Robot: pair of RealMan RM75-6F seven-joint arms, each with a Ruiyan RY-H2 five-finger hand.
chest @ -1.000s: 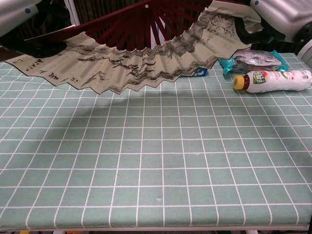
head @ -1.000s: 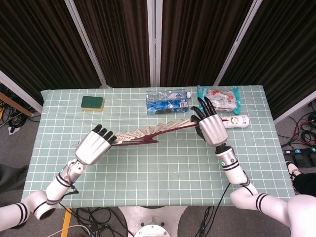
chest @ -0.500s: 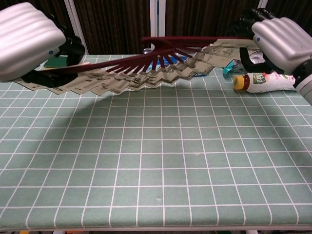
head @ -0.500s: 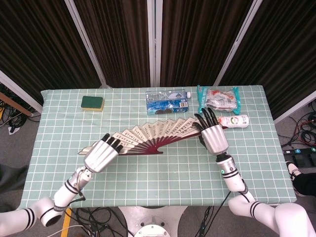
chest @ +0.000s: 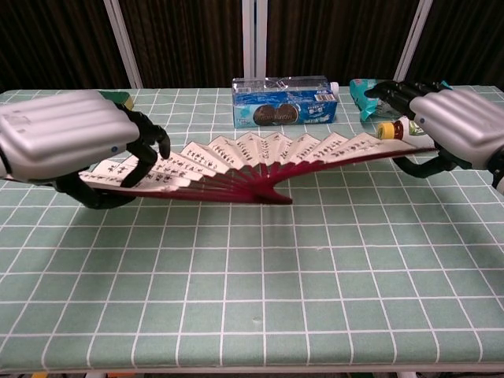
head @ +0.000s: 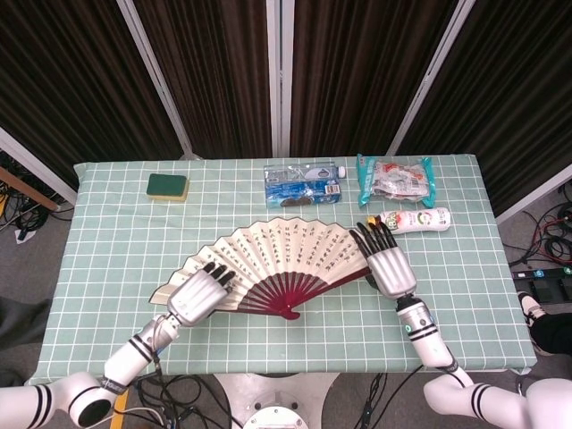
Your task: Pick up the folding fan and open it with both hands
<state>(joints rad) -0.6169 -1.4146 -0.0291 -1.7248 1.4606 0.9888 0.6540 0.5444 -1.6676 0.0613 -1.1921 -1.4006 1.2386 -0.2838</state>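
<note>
1. A second ago the fan [head: 273, 268] was held up above the table [head: 107, 232], its leaf tilted edge-on to the head view; now it is lower and nearer the front edge, spread wide with its printed face up.
2. Both hands have come down and toward the robot with it; in the chest view they have dropped from the top corners to mid-frame.
3. The fan's dark red ribs meet at a pivot [head: 288, 314] that points toward the front edge, between the two hands.
4. The left hand [head: 198, 297] grips the fan's left end: its dark fingers [chest: 150, 146] curl over the top of the leaf, with the thumb under it.
5. The right hand [head: 386, 264] holds the right end; its fingers [chest: 394, 90] lie over the outer rib and the thumb hooks below it.
6. In the chest view the pivot looks to be at or just above the cloth; I cannot tell whether it touches.
7. Behind the fan lie a cookie pack [head: 304, 185], a snack bag [head: 396, 180] and a bottle [head: 420, 219], the bottle just beside the right fingertips.
8. A sponge [head: 168, 186] sits well apart at the back left.
</note>
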